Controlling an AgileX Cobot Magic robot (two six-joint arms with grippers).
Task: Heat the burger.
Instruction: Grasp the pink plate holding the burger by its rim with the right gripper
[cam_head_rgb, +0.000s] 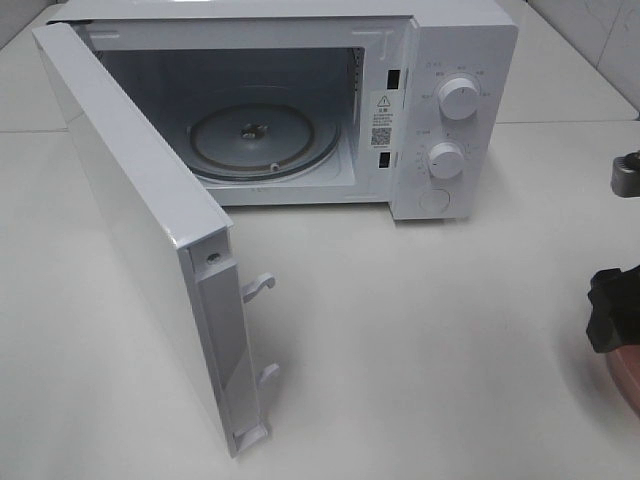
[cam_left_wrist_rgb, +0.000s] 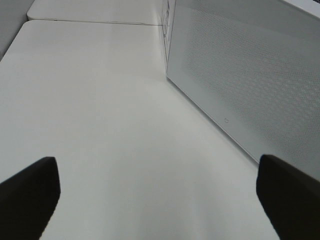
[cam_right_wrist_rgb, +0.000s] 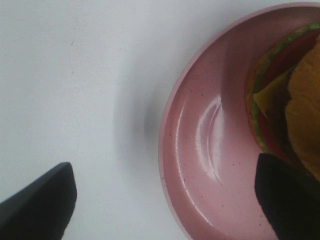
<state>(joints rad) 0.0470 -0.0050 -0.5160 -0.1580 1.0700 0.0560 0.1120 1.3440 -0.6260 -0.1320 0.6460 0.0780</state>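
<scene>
The burger (cam_right_wrist_rgb: 290, 85) lies on a pink plate (cam_right_wrist_rgb: 210, 130), showing its bun, a green layer and a red layer; only part of it is in the right wrist view. My right gripper (cam_right_wrist_rgb: 165, 200) is open above the plate's rim, one finger over the plate, the other over the table. In the high view the right gripper (cam_head_rgb: 610, 310) is at the right edge over the plate (cam_head_rgb: 626, 382), and the burger does not show there. My left gripper (cam_left_wrist_rgb: 160, 200) is open and empty over the table, beside the microwave door (cam_left_wrist_rgb: 250, 75).
The white microwave (cam_head_rgb: 440, 100) stands at the back with its door (cam_head_rgb: 140, 230) swung wide open toward the front left. Its glass turntable (cam_head_rgb: 265, 135) is bare. The grey mount of my right gripper is at the right edge.
</scene>
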